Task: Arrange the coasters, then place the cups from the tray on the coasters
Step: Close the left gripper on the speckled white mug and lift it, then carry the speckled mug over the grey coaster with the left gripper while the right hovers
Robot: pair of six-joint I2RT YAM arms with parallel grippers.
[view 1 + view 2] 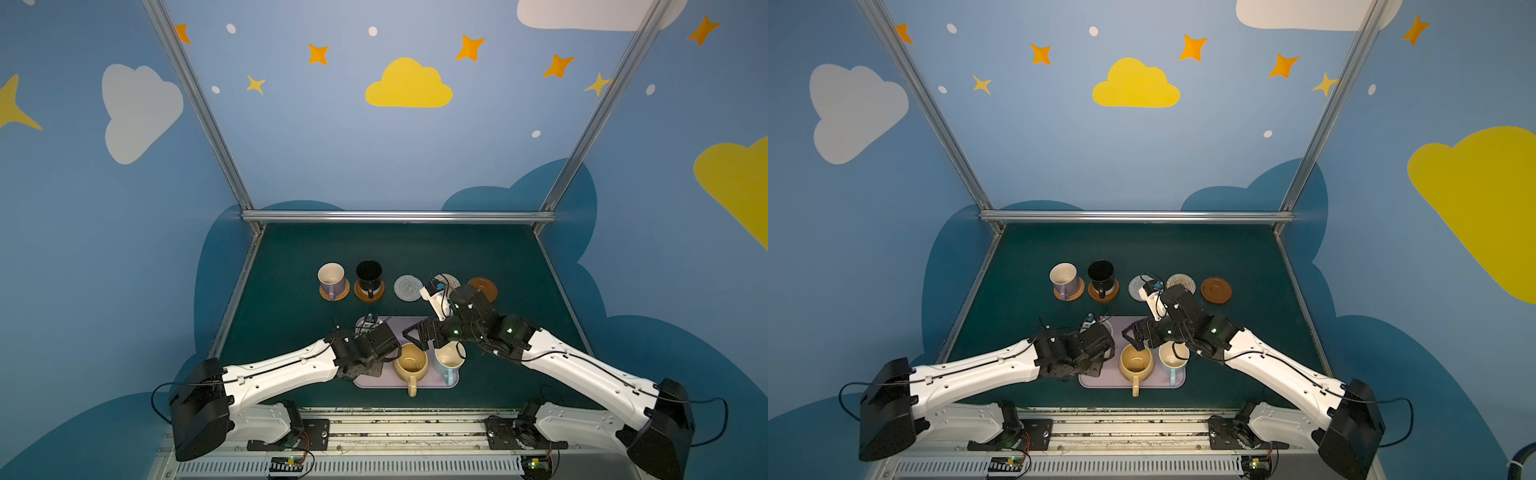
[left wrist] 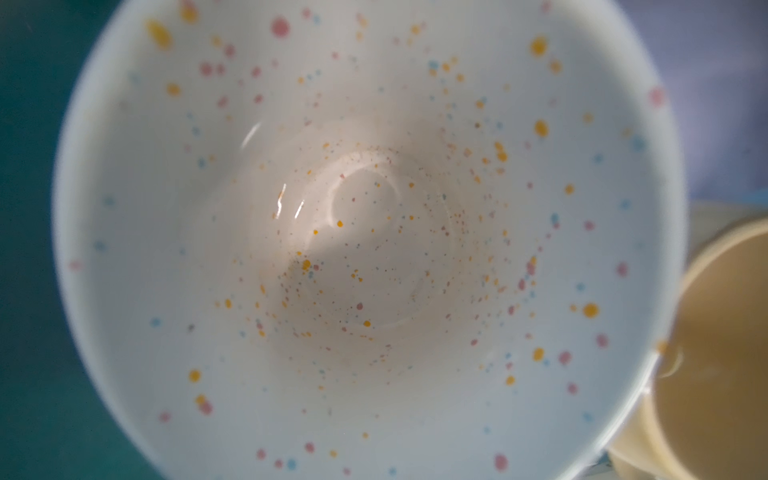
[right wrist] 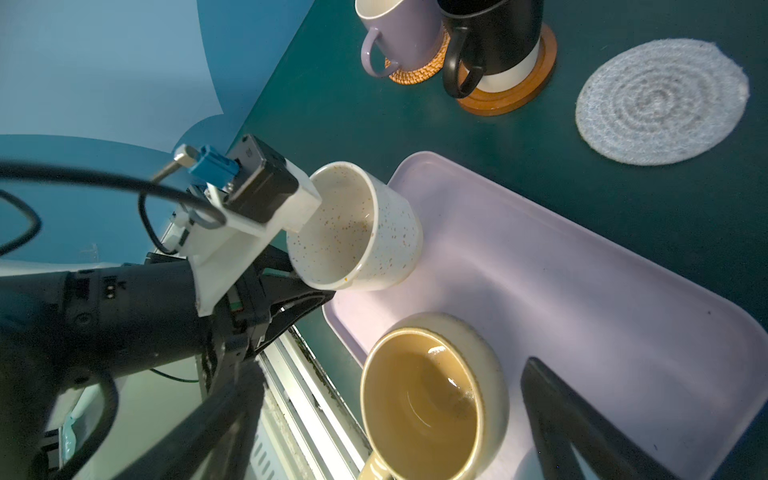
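**Top views.** In both top views the five coasters lie in a row across the middle of the frame. At its left end the lavender mug stands on the rattan coaster, and the black mug stands on a wooden coaster. The grey coaster, beige coaster and second wooden coaster are bare. Below the row, at lower centre, the tray carries the yellow mug and the blue mug. The right gripper hangs over the tray with its jaws wide, holding nothing.

**Left wrist view.** The camera looks straight into the speckled mug, with the yellow mug just beside it. The grip itself is out of sight here.

**Right wrist view.** The left gripper is closed narrowly on the arm-facing side of the speckled mug, which tilts over the tray's corner. Whether the jaws pinch the wall or the handle is hidden, and whether the base touches the tray cannot be told.

**Handling (judged).** Glazed ceramic is stiff, weighty for a one-sided pinch, slippery, and likely to chip if knocked. A pinch on one side lets the mug swing — the firmest hold is probably at the handle or the rim beside it. The woven coasters are soft and light, so they may shift if the mug lands off level
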